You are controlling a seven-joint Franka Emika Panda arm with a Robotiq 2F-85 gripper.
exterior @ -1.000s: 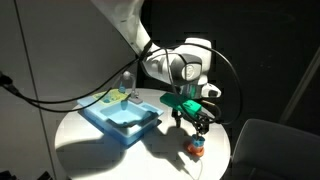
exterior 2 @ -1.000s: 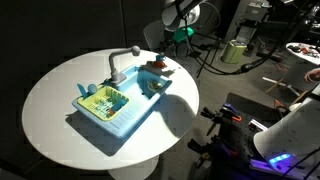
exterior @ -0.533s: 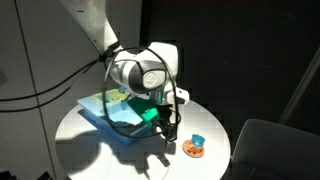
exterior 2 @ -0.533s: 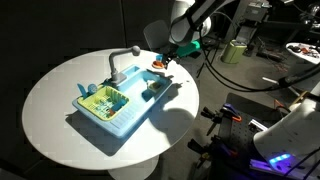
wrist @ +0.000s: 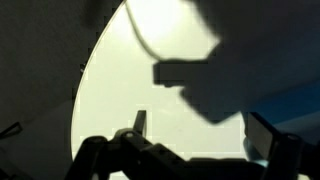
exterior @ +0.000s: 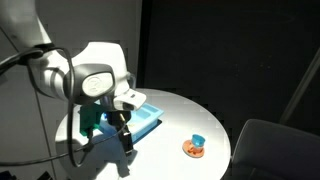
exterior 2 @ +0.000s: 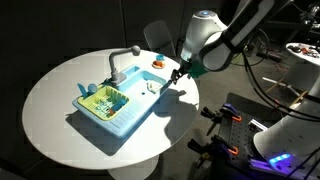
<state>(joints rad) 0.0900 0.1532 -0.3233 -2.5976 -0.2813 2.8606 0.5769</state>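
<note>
My gripper (exterior: pixel 126 145) (exterior 2: pixel 171 84) hangs over the round white table (exterior 2: pixel 60 130), just beside the right end of a blue toy sink (exterior 2: pixel 128 116) (exterior: pixel 148 122). In the wrist view the two fingers (wrist: pixel 200 125) stand wide apart with only bare, shadowed tabletop between them, so the gripper is open and empty. A small orange and blue thing (exterior: pixel 194 147) (exterior 2: pixel 157 62) sits alone on the table, well away from the gripper.
The sink holds a green rack (exterior 2: pixel 100 100) at one end and has a grey faucet (exterior 2: pixel 120 62) at its back. A grey chair (exterior: pixel 275 150) stands by the table. Stands and equipment (exterior 2: pixel 235 140) crowd the floor beyond the table edge.
The arm has swung away from the orange and blue thing, across the table to the end of the blue sink. The orange and blue thing has stayed on the table.
</note>
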